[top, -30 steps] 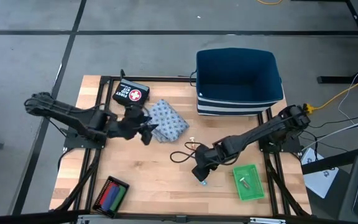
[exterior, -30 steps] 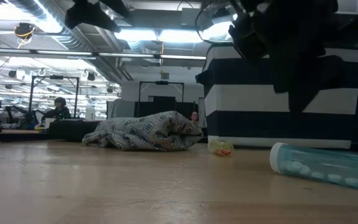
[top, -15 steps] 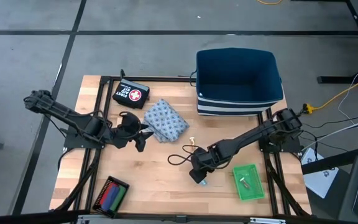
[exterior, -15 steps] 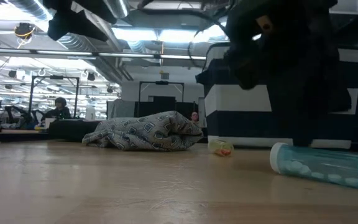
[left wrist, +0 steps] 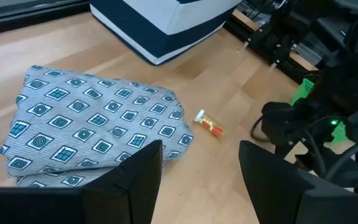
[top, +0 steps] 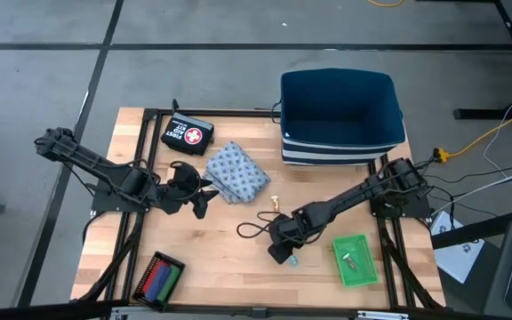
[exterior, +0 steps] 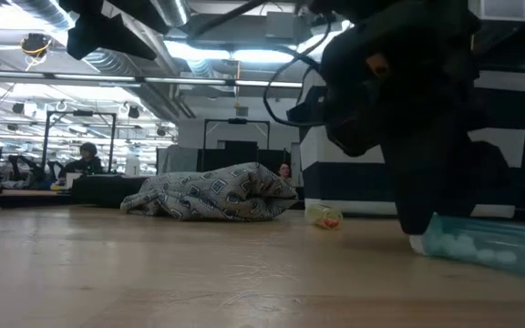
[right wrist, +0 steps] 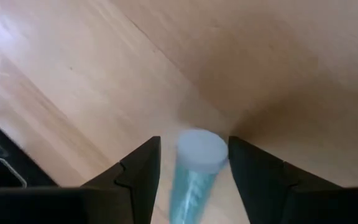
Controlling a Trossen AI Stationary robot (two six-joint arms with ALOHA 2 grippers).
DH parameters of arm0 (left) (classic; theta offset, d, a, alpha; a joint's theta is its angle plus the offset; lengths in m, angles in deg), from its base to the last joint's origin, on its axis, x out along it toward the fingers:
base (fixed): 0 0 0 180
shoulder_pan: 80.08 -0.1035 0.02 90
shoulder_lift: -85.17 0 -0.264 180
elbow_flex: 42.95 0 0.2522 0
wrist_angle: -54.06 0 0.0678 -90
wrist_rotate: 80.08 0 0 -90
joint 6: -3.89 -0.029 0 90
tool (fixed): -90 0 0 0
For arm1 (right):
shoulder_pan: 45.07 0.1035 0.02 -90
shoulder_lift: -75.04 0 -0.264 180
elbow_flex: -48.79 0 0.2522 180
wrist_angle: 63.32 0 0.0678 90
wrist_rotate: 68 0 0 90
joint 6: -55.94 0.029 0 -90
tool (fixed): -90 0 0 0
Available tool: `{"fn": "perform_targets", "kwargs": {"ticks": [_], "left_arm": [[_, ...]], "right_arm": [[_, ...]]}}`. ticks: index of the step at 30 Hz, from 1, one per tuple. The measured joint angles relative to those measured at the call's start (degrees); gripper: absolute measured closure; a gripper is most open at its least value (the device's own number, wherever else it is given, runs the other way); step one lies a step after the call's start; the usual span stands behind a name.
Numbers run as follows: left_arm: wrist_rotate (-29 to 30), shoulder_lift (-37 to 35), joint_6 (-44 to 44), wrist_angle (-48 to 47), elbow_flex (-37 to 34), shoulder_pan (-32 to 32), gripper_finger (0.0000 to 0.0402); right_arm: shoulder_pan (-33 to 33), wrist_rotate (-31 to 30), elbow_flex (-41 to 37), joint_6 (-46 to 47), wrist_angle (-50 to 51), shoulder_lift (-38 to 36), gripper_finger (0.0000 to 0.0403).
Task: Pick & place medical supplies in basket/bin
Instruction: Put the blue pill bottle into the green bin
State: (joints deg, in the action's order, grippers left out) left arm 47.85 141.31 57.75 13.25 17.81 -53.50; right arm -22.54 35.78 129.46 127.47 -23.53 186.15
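The teal-white tube (right wrist: 196, 167) lies on the table, its white cap end between the fingers of my open right gripper (right wrist: 194, 180), which stand on either side of it with small gaps. In the low view the gripper (exterior: 422, 214) reaches down to the table and covers the cap end of the tube (exterior: 486, 251). My left gripper (top: 201, 199) is open and hovers just left of the grey-blue patterned cloth (top: 238, 172), which lies folded on the wood. The tiny tan item (top: 275, 204) lies between the cloth and the tube (top: 290, 260).
A dark blue bin (top: 340, 107) with striped walls stands at the far right. A black first-aid pouch (top: 188, 134) lies just left of the cloth. A black tray (top: 159, 277) holds red, green and blue pieces near the front edge. A green tray (top: 356, 260) sits right of the tube.
My right gripper has moved slightly toward the table's left and come down to the table, so its fingers now stand around the tube's cap end. My left gripper has moved slightly toward the table's front edge. The tube has shifted slightly to the right; the cloth has stayed where it was.
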Motion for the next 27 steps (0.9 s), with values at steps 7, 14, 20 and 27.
{"fn": "perform_targets", "kwargs": {"ticks": [7, 14, 20, 27], "left_arm": [[-0.19, 0.00, 0.51, -0.03, -0.02, 0.00, 0.0192], [-0.46, 0.04, 0.52, -0.14, -0.02, 0.00, 0.0192], [-0.48, 0.95, 0.52, 0.00, -0.04, 0.00, 0.0192], [-1.53, 2.46, 1.22, 0.22, -0.06, 0.20, 0.0192]], "right_arm": [[-1.10, 0.10, -0.08, 0.02, -0.08, 0.20, 0.0229], [-1.10, -0.22, -0.14, 0.00, 0.22, 0.22, 0.0286], [-2.16, -0.69, -0.39, -0.87, 1.68, -1.28, 0.0271], [-4.47, -2.87, -0.34, -3.55, 9.21, -8.41, 0.0259]]}}
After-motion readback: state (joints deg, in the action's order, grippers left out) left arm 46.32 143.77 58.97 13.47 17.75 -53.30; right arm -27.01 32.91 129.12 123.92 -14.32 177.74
